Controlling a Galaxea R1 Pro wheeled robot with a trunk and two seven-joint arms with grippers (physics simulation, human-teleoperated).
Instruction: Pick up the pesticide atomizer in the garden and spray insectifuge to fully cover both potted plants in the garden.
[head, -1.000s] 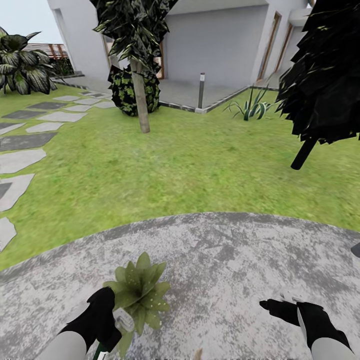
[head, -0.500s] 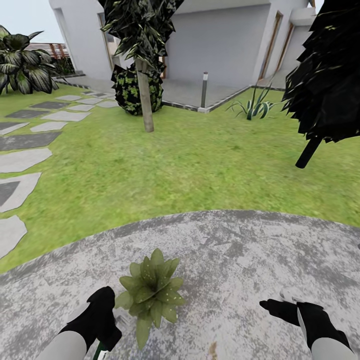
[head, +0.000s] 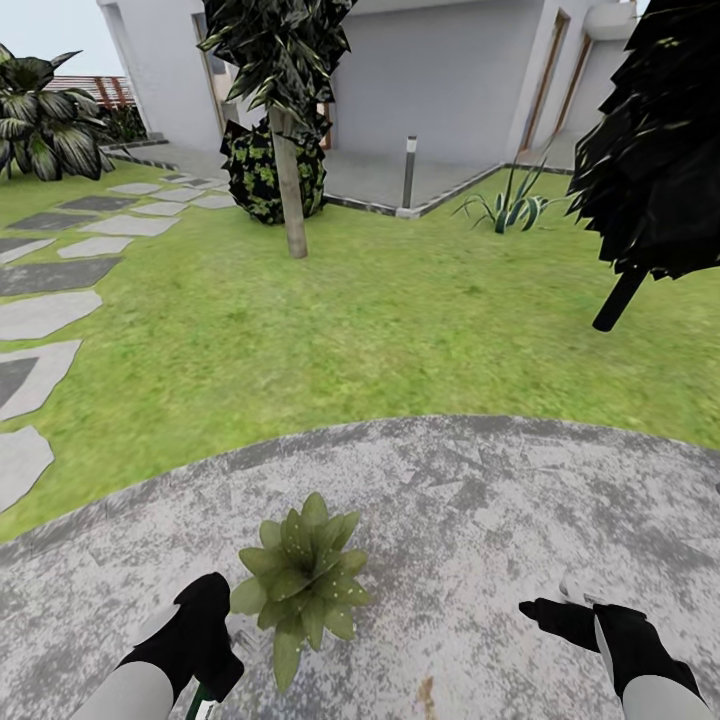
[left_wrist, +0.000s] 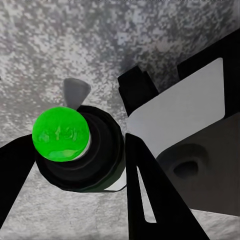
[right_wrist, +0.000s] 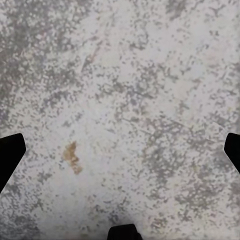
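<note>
A potted plant, a low rosette of pointed green leaves that hide its pot, stands on the round grey patio of the garden. My left gripper is just to its left, close to the leaves. In the left wrist view that gripper is shut on the pesticide atomizer, whose dark round body with a bright green spot and white part sit between the black fingers. My right gripper hangs open over bare paving to the plant's right.
Green lawn lies beyond the patio, with grey stepping stones at left. A thin tree trunk, a dark bush, a bollard lamp, a striped spiky plant and a dark tree stand before the house.
The whole view has shifted, so the plant sits further right and higher in the picture. The white part of the atomizer beside my left gripper is hidden now. Both arms keep their pose.
</note>
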